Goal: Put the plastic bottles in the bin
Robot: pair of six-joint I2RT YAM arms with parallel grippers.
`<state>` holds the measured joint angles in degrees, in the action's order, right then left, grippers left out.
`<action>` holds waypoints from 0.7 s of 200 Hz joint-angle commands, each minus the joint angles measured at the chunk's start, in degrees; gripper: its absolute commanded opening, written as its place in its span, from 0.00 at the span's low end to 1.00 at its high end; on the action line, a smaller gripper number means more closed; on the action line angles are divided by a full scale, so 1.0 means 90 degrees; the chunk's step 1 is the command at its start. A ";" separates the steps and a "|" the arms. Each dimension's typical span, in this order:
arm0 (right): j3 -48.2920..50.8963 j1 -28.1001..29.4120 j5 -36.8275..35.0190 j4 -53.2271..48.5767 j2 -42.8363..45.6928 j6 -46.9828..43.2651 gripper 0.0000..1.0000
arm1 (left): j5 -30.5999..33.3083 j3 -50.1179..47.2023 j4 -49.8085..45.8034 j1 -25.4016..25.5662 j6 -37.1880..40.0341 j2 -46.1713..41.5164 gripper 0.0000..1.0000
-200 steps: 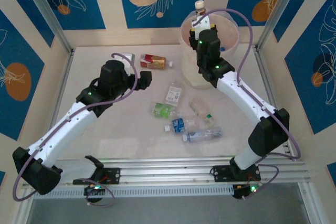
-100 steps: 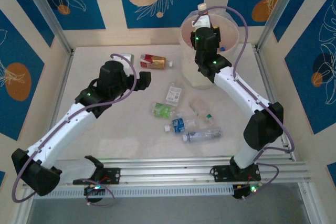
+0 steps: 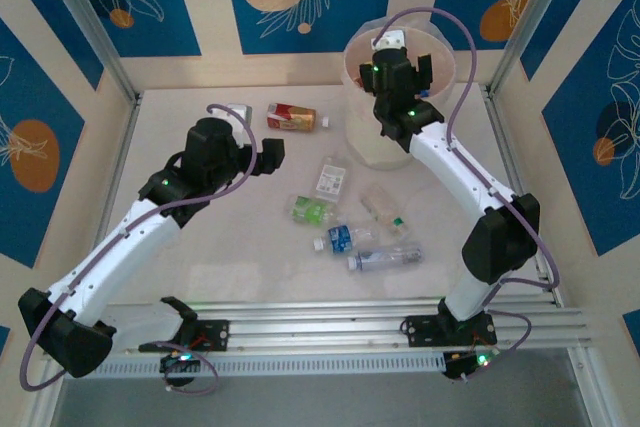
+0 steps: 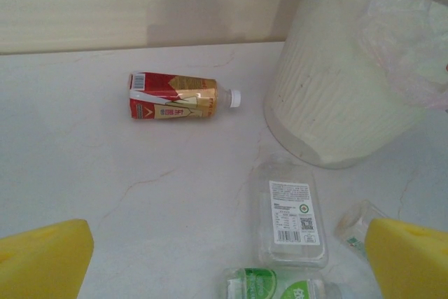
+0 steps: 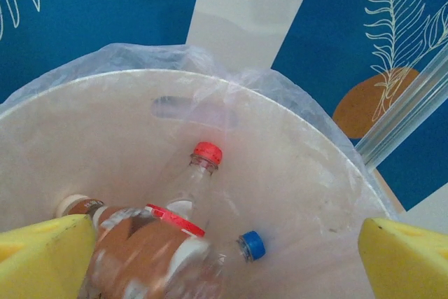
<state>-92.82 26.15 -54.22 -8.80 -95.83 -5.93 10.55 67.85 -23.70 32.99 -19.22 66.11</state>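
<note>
Nearest the arm bases, a clear plastic bottle with a pale silvery label (image 3: 385,258) lies on its side on the pale marbled tabletop (image 3: 200,247). A blue-labelled clear bottle (image 3: 343,238) lies just beyond it. Further in are a green-labelled bottle (image 3: 309,209), a crushed clear bottle with a green cap (image 3: 383,206) and a flattened clear bottle with a white label (image 3: 331,177). The flattened one lies near the foot of the tall ribbed cream-white plastic bin (image 4: 329,103).

The left gripper (image 3: 272,151) hangs over the table left of this cluster, its yellow pads (image 4: 45,264) spread wide with nothing between them. Beyond it, a red-and-gold labelled bottle with a white cap (image 4: 175,96) lies on its side, left of the bin and apart from it.

A clear bag liner (image 5: 140,57) drapes over the bin's rim. The right gripper (image 3: 400,47) is above the bin's mouth, its own pads spread wide, pinching nothing. Inside the bin, a blurred brown-labelled bottle (image 5: 140,253) lies over a red-capped bottle (image 5: 207,153), a blue-capped bottle (image 5: 252,244) and a beige-capped bottle (image 5: 70,205).
</note>
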 commanded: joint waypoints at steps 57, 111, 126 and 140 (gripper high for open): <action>-0.0206 0.0112 0.0482 -0.1330 0.0942 0.1228 0.99 | -0.0470 0.1505 -0.0816 -0.0629 0.0359 0.1402 0.99; -0.0043 0.0228 0.0732 -0.2332 0.1572 0.1808 0.99 | -0.1310 0.2543 -0.1624 -0.0786 0.0289 0.2847 0.99; -0.0129 0.0291 0.0724 -0.2802 0.1632 0.1950 0.99 | -0.1507 0.2431 -0.1703 -0.0725 0.0194 0.2984 1.00; -0.0164 0.0369 0.0663 -0.3147 0.1696 0.2057 0.99 | -0.1516 0.2277 -0.1829 -0.0613 0.0140 0.3038 0.99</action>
<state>-93.38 28.27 -48.60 -29.10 -81.43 8.84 0.73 89.10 -35.70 26.44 -16.64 92.79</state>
